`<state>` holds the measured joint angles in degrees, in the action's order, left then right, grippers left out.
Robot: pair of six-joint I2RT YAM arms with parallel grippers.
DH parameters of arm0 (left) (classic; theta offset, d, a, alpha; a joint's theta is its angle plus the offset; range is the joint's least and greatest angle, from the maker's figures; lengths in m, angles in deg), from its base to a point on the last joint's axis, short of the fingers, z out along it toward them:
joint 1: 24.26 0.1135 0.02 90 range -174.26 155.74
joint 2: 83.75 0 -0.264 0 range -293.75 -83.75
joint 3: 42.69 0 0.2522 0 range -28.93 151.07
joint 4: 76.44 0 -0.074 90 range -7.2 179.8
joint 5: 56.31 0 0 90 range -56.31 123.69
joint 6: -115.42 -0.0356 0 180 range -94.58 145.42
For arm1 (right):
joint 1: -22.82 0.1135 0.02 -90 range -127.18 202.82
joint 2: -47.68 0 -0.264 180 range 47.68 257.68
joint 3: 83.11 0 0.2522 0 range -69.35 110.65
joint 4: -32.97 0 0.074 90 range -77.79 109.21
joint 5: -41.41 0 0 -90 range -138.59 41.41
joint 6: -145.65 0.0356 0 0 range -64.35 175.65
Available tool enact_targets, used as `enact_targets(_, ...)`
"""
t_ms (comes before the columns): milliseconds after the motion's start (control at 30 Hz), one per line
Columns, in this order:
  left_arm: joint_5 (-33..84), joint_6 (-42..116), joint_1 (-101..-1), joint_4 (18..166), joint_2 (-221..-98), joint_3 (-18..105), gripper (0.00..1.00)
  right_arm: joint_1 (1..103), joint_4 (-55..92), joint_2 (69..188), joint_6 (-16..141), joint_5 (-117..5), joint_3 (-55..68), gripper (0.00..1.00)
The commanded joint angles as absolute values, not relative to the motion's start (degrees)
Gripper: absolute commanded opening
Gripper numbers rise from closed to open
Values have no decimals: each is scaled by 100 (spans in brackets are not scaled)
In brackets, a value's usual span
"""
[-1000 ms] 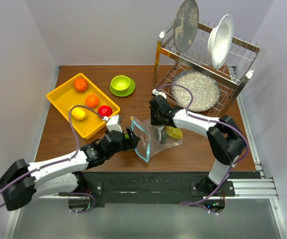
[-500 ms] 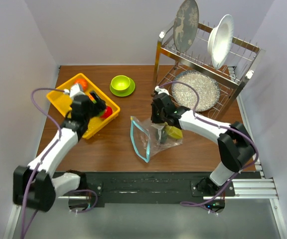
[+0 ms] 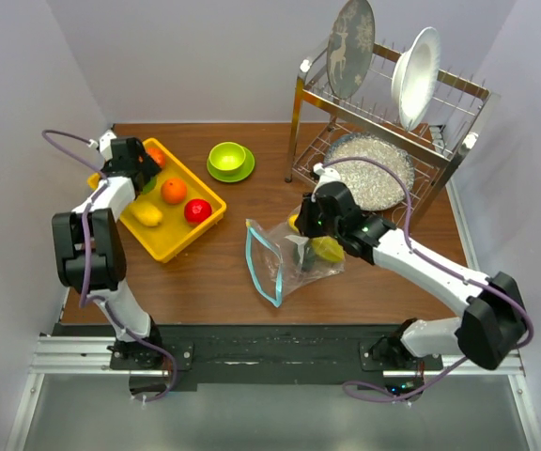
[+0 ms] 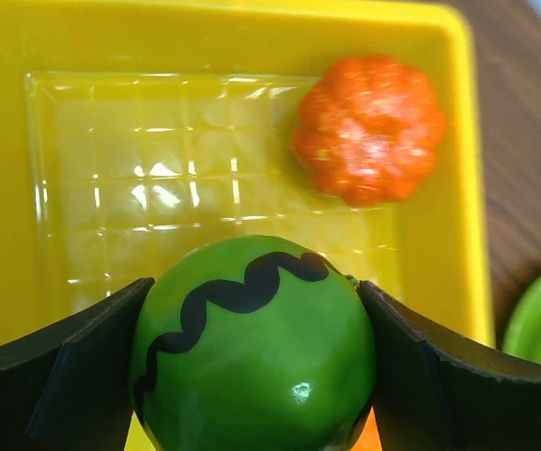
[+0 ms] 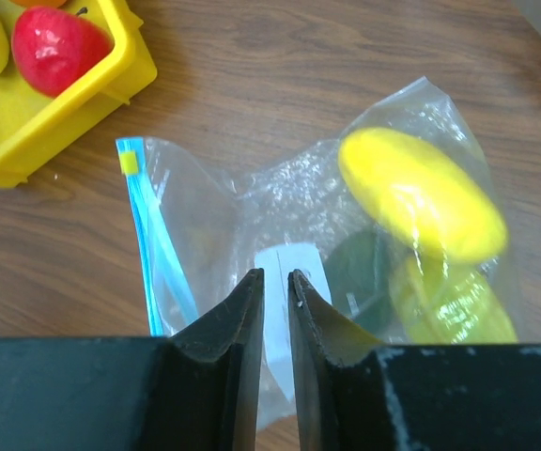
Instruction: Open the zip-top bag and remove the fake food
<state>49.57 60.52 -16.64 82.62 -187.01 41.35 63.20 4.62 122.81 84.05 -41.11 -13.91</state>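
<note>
The zip-top bag point(image 3: 285, 261) lies on the brown table, its teal zip strip point(image 3: 261, 263) at the left and the mouth gaping. In the right wrist view the bag point(image 5: 252, 202) holds a yellow fruit point(image 5: 421, 193), a yellow-green piece point(image 5: 454, 305) and a dark green piece point(image 5: 360, 272). My right gripper point(image 3: 304, 233) hangs over the bag's middle; its jaws point(image 5: 275, 274) are nearly together with nothing visibly between them. My left gripper point(image 3: 135, 175) is over the far end of the yellow tray point(image 3: 181, 246), shut on a green ball with a black wavy stripe point(image 4: 252, 348).
The tray holds an orange pumpkin point(image 4: 369, 127), an orange point(image 3: 174, 191), a red apple point(image 3: 196, 210) and a yellow lemon point(image 3: 147, 215). A lime-green bowl on its saucer point(image 3: 228, 158) stands behind. A metal dish rack point(image 3: 458, 141) with plates stands at the back right.
My left arm has swung from the bag's mouth back and left to the tray's far end, carrying the green ball. My right gripper has risen over the bag.
</note>
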Motion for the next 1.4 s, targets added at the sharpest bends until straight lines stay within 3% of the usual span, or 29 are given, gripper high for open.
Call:
enact_targets(0, 5215, 5627, -1582, 8355, -18947, 4411, 52, 6308, 427, 11783, 8105, -4068, -1635, 24)
enact_targets(67, 5250, 5575, -1591, 8373, -19071, 4428, 63, 6308, 365, 11712, 8026, -4165, -1661, 31)
enact_targets(100, 5276, 5575, -1591, 8295, -19114, 4463, 78, 6308, 365, 11642, 8008, -4182, -1688, 35)
enact_targets(233, 5285, 5513, -1599, 8180, -18975, 4534, 100, 6308, 383, 11562, 7938, -4165, -1811, 54)
enact_targets(433, 5321, 5434, -1591, 7855, -18352, 4430, 100, 6308, 286, 11562, 7973, -3998, -1837, 71)
enact_targets(567, 5119, 5592, -1740, 7863, -17587, 3894, 99, 6299, 198, 11605, 7973, -3752, -1855, 75)
enact_targets(733, 5259, 5758, -2834, 7987, -16208, 2841, 89, 6246, 180, 11667, 7982, -3506, -1846, 77)
enact_targets(867, 5031, 6312, -3733, 8292, -15188, 1715, 60, 6115, 198, 11729, 7991, -3479, -1820, 78)
enact_targets(967, 4942, 6698, -4551, 8426, -14555, 958, 45, 6027, 312, 11825, 7929, -3523, -1750, 80)
enact_targets(1167, 5127, 7411, -6317, 8723, -14079, 290, 29, 5851, 286, 12291, 8052, -3620, -1486, 80)
enact_targets(1267, 5215, 7719, -6968, 9214, -14166, 44, 26, 5851, 259, 12116, 8280, -3611, -1626, 71)
enact_targets(1367, 5031, 7833, -7206, 9733, -14517, -71, 20, 5859, 216, 11740, 8579, -3532, -1951, 46)
